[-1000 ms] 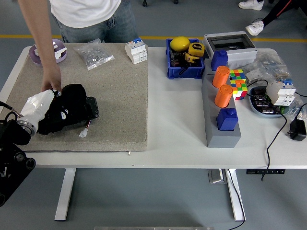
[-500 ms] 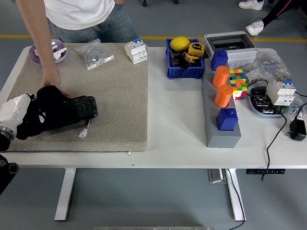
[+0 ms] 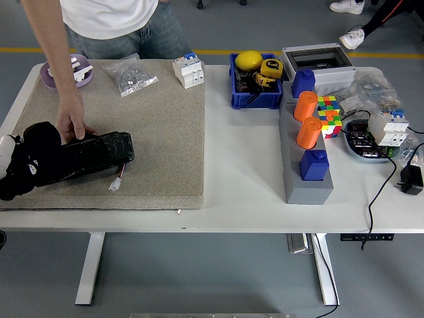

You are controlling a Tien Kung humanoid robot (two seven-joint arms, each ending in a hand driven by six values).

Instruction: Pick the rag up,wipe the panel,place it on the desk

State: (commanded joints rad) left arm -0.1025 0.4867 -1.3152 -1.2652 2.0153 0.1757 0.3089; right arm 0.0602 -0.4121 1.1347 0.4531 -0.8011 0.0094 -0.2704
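Since one second ago, the robot's left hand (image 3: 8, 154) has slid to the left along the black panel (image 3: 89, 151) and is now at the left edge of the picture, with only a small white part of it visible. It is wiping with the black rag (image 3: 30, 165), which is bunched over the left end of the panel; whether the fingers are curled on the rag I cannot tell, because the rag covers them. The panel lies on the beige mat (image 3: 159, 139) that covers the left half of the white surface (image 3: 245, 165), near its near-left corner, with a small white connector (image 3: 116, 184) just beside its near edge. A person in a white shirt stands at the far side, and the person's hand (image 3: 71, 122) presses down on the top edge of the panel, close to the rag. On the right half of the surface stand a blue bin (image 3: 252, 83) with tools, a grey rack (image 3: 306, 169) carrying orange cylinders (image 3: 307, 119) and blue blocks, and a colour cube (image 3: 328, 112).
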